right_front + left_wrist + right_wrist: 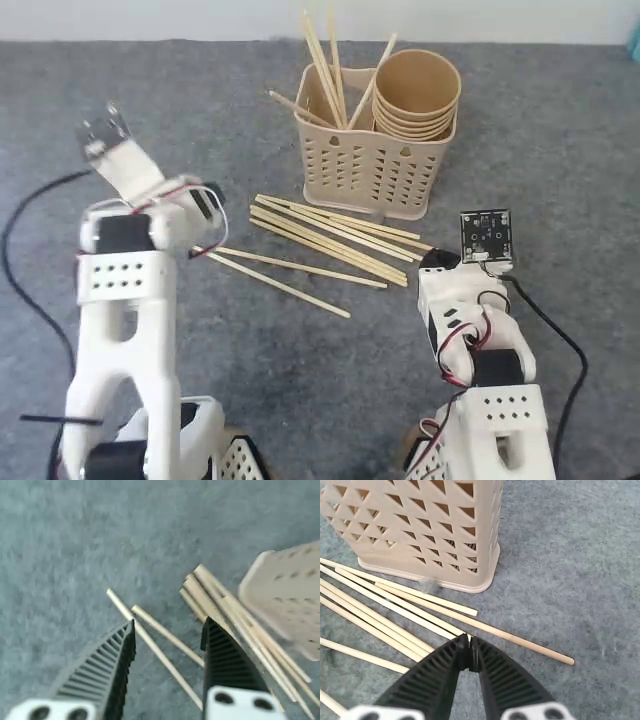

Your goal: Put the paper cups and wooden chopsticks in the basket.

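**Cups Are In, Loose Chopsticks Are Waiting**

The grey counter [560, 130] is carrying everything. The basket [365, 170] is standing upright toward the far side. The paper cups [418, 90] are sitting nested in one of its compartments, and several wooden chopsticks [325, 60] are leaning out of the compartment beside them. I am judging the cups done and the chopsticks only part-way.

The others are lying flat on the counter. A loose bundle [335, 235] is lying just in front of the basket, its far ends near the basket's foot. Two stray sticks [285, 275] are lying apart from it, toward my left arm.

My left fingers [112, 662] are hanging released over those two strays, which are running through the gap between them in the left wrist view. My right fingers [445, 672] are clenched tip to tip on nothing, poised at the near ends of the bundle, close to the basket's corner.

I am reckoning the step in hand is picking up a stray with my left. The next move is calling for lowering until one stick is sitting between the pads, closing across it, then lifting and tipping it upright into the chopstick compartment. A thin round stick may be rolling away as I close.
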